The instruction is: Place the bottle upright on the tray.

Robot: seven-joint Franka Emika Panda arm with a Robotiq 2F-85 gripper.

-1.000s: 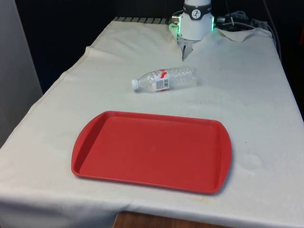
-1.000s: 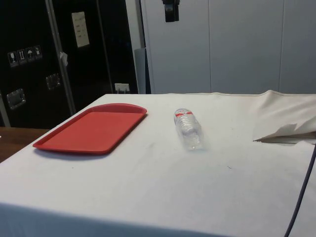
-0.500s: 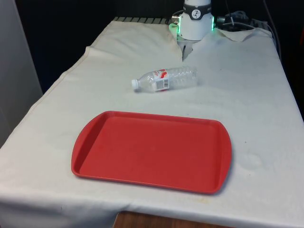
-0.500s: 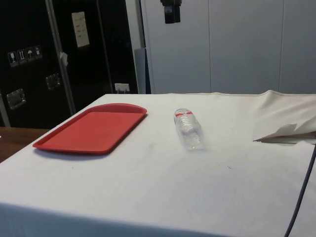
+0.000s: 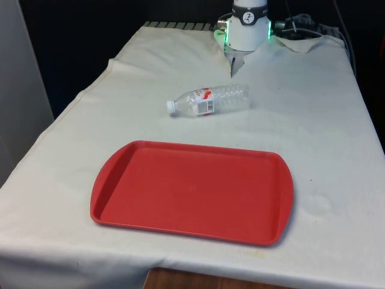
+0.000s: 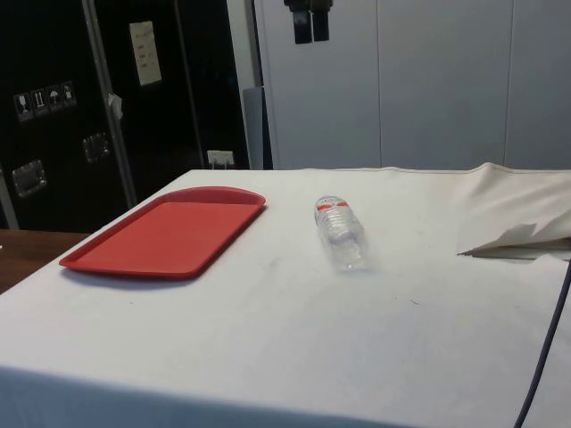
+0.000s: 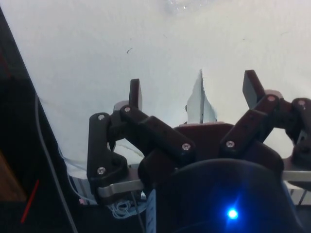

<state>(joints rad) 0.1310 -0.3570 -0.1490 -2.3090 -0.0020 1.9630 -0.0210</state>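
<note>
Beyond the red tray (image 5: 192,192), the bottle (image 5: 209,100) is lying sideways on the counter (image 5: 313,120); the tool (image 6: 308,22) is hanging wide, high above.

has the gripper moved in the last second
Yes. In the side view the gripper has turned a little against the white wall panels since a second ago, more of it in sight, staying high above the bottle, which lies where it was.

Front & side cams, shared tray (image 5: 192,192) + bottle (image 5: 207,101).
</note>
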